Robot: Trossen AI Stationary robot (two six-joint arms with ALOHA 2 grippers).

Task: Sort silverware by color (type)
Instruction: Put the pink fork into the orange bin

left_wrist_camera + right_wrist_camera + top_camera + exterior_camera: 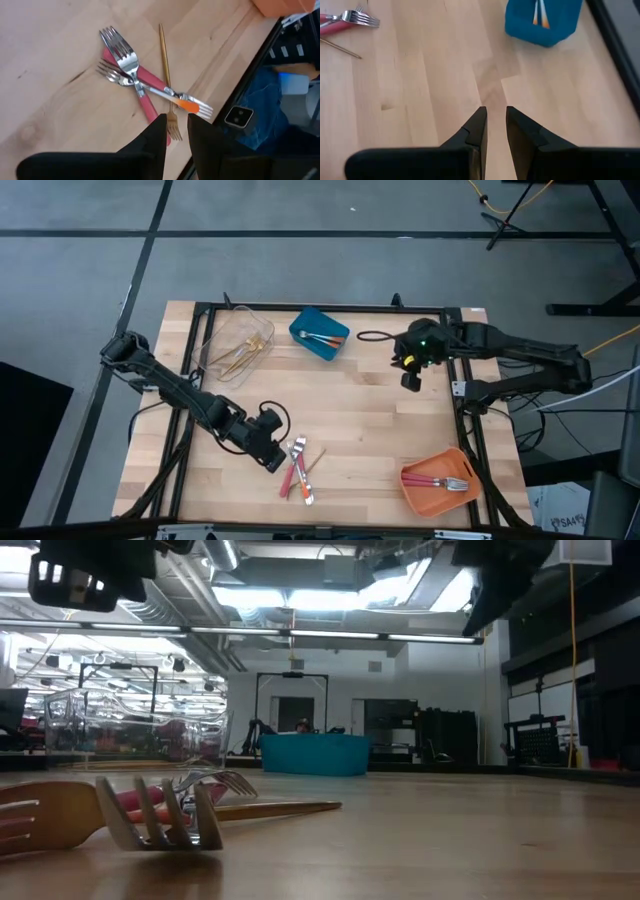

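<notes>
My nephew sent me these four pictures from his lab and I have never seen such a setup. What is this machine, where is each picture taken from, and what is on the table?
It is a robot with two dark arms at a wooden table, each ending in two fingers. One picture looks straight down from above, one looks level across the tabletop, and two come from cameras on the arms' wrists.

The left gripper hovers by a small pile of loose forks: red-handled ones, an orange-handled one and a slim gold one, crossed over each other. The right gripper waits over bare wood near the far side. Neither holds anything, and both have a narrow gap between their fingers.

Three bins hold forks: a clear bin with gold ones, a blue bin with orange-handled ones, and an orange bin with red-handled ones.
</notes>
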